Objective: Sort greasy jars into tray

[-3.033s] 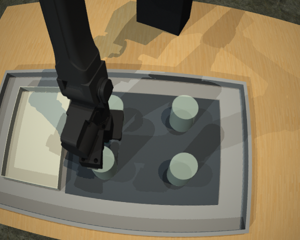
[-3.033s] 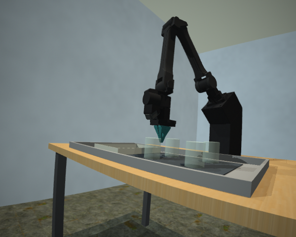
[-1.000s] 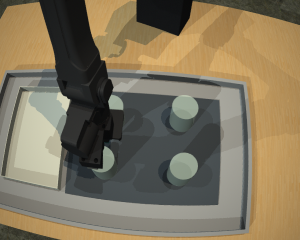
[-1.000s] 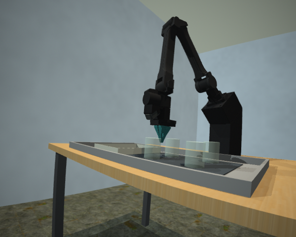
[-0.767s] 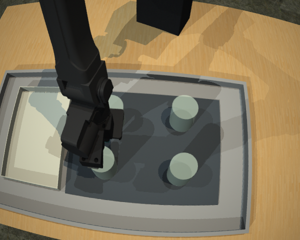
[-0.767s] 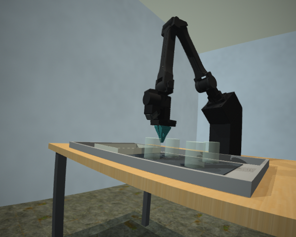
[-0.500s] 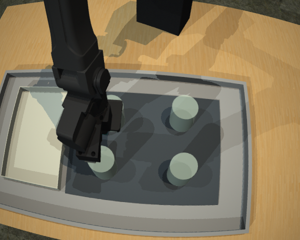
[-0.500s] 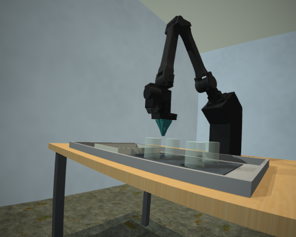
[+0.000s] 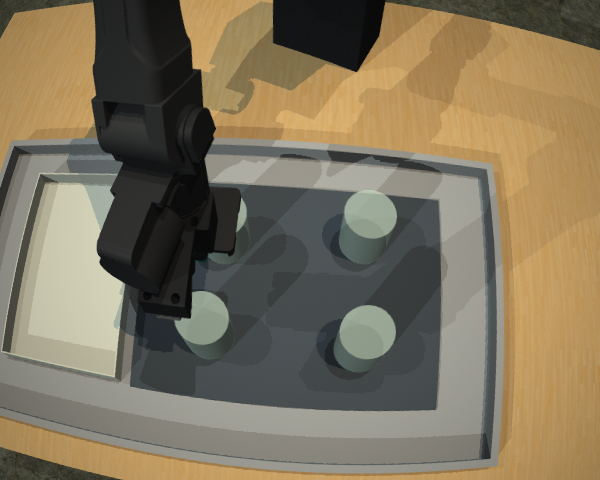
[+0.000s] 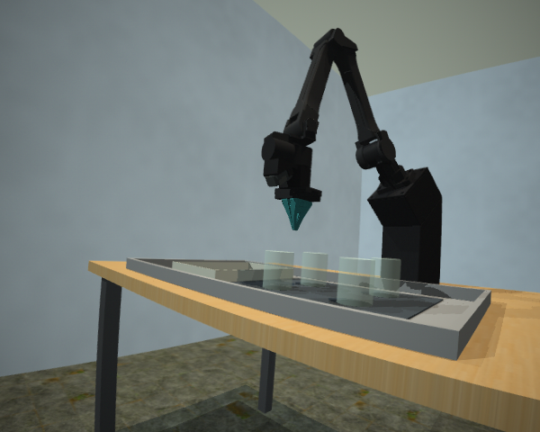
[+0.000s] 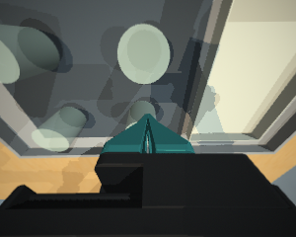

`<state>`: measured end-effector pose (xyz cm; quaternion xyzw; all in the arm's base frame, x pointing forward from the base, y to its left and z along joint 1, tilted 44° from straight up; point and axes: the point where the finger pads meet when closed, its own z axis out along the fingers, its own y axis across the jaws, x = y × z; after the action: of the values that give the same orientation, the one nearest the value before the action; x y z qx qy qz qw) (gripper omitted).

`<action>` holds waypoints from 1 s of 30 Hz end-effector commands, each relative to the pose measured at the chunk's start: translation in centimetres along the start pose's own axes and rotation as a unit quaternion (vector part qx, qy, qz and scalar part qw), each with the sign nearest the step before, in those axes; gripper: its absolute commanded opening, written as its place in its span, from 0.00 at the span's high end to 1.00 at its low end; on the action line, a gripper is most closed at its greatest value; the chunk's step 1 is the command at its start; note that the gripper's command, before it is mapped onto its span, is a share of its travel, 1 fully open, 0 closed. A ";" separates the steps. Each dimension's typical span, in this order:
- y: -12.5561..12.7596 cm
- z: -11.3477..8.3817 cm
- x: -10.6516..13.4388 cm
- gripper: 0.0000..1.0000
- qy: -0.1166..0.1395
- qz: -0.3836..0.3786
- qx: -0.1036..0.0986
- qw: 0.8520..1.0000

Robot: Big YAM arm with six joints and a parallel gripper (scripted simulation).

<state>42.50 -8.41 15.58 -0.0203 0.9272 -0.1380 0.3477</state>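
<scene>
Four pale green jars stand mouth down on the dark mat [image 9: 274, 382]: front left [image 9: 202, 320] [image 10: 278, 269] [image 11: 143, 53], back left [image 9: 242, 232] [image 10: 314, 268] [image 11: 142, 110], front right [image 9: 367, 333] [image 10: 355, 281] [image 11: 41, 49] and back right [image 9: 370, 217] [image 10: 389, 276] [image 11: 61, 128]. The cream tray [image 9: 73, 268] [image 10: 193, 269] [image 11: 257, 64] is empty, flat beside the mat's left edge. My gripper [image 10: 294, 229] [image 11: 147, 118] is shut, empty, pointing down above jar height over the mat's left part. In the top view the arm hides its tips and part of the back left jar. Grease cannot be seen.
The grey steel table top [image 9: 465, 310] has a raised rim [image 9: 498, 310] [image 10: 474, 307] around the tray and mat. Wooden table [image 9: 558, 310] lies outside it. The black arm base [image 9: 326, 31] [image 10: 412, 232] stands behind the rim. A wide gap separates the left and right jars.
</scene>
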 end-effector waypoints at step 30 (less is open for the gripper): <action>19.1 1.0 2.4 1.00 0.001 -0.001 -0.008 1.000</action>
<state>40.83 9.26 8.32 -0.0439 0.9305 -0.1375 0.3366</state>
